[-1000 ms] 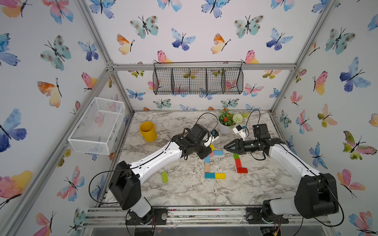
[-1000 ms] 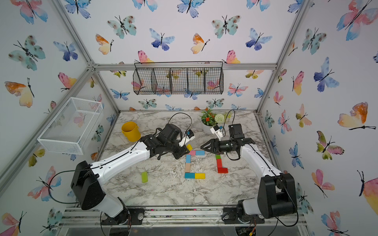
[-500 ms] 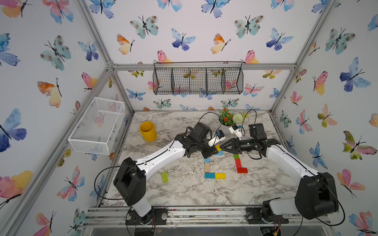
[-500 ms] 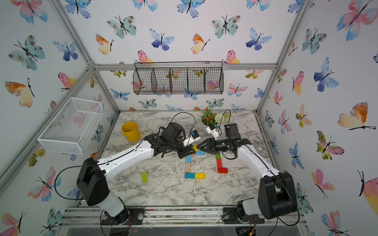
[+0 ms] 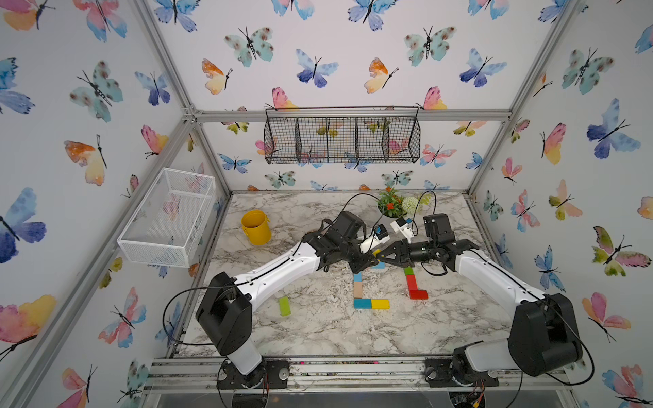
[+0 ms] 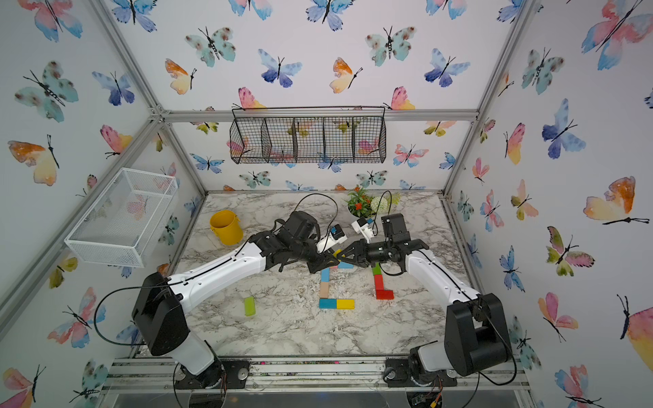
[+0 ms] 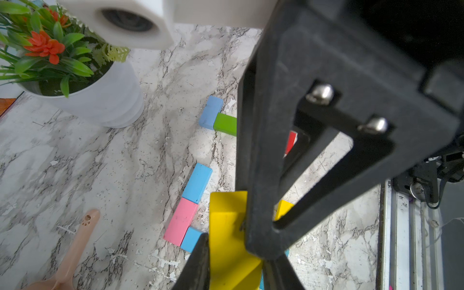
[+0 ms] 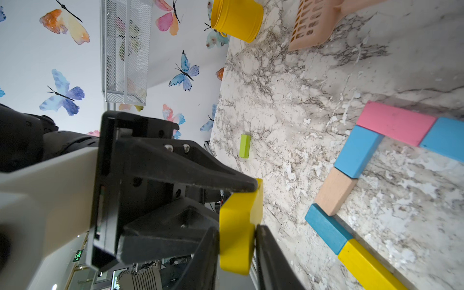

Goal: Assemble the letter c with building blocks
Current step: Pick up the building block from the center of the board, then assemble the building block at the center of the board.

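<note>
**Two grippers, one yellow block, above a part-built C**

Far left: a white wire basket [image 5: 166, 219] hangs on the side wall. A yellow bucket [image 5: 255, 228] stands upright at the back left of the marble table [image 5: 318, 335]. In the right wrist view a tan scoop [image 8: 311, 27] lies near the bucket. A lime block [image 5: 284, 306] lies flat and alone, well apart from the other blocks.

Centre: the left gripper [image 5: 371, 260] reaches in from the left, jaws clamped on the yellow block [image 8: 238, 226], which is clear of the table. The right gripper [image 5: 382, 255] meets it tip to tip. In the right wrist view its fingers [image 8: 268, 251] press on opposite faces of the same block, so it is closed on it too. The block sits above the far end of the layout.

Below, flat on the table:
- Far row: a pink block [image 8: 395, 123] and an end blue block [image 8: 444, 138], end to end.
- Column: a blue block [image 5: 357, 277], then a tan block [image 5: 358, 290].
- Near row: a teal block [image 5: 362, 303] touching a second yellow block [image 5: 380, 304].

Together these form a C that opens to the right in both top views.

Right of it: a dark green block [image 5: 409, 271], a red block [image 5: 411, 282] and a second red block [image 5: 418, 294] form an L. In the left wrist view a far blue block [image 7: 211, 113] touches the green one's far end.

Back: a potted plant [image 5: 390, 206] stands behind the grippers.
</note>
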`<action>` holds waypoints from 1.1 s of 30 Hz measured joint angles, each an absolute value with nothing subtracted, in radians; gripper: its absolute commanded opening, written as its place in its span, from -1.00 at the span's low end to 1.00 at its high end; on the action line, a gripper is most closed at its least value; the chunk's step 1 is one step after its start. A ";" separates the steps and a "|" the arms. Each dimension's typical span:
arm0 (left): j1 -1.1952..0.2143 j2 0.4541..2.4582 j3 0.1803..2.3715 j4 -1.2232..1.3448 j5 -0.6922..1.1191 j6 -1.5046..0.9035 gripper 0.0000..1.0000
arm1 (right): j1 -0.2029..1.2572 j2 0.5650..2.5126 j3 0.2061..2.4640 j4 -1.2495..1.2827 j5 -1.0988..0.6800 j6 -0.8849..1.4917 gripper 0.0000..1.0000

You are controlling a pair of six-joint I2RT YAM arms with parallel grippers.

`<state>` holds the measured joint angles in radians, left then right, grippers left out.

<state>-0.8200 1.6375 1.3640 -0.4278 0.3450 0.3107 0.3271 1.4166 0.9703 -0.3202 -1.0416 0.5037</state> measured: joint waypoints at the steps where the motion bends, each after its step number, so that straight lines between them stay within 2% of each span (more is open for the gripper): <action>1: -0.820 1.637 1.364 -0.427 0.345 0.311 -0.53 | 0.327 1.417 0.970 -0.321 -1.039 0.505 -0.52; 4: -0.820 1.637 1.364 -0.427 0.343 0.310 -0.44 | 0.328 1.417 0.970 -0.322 -1.025 0.498 -0.65; 9: -0.819 1.637 1.364 -0.422 0.342 0.304 0.17 | 0.329 1.417 0.971 -0.328 -1.006 0.490 -0.79; 14: -0.811 1.624 1.356 -0.408 0.348 0.277 0.41 | 0.329 1.417 0.971 -0.328 -0.978 0.501 -0.83; 24: -0.583 1.430 1.252 -0.274 0.560 0.109 0.46 | 0.310 1.417 1.066 -0.448 -0.764 0.439 -0.85; 33: -0.568 1.398 1.224 -0.219 0.605 0.005 0.46 | 0.107 1.460 1.109 -0.538 -0.653 0.326 -0.91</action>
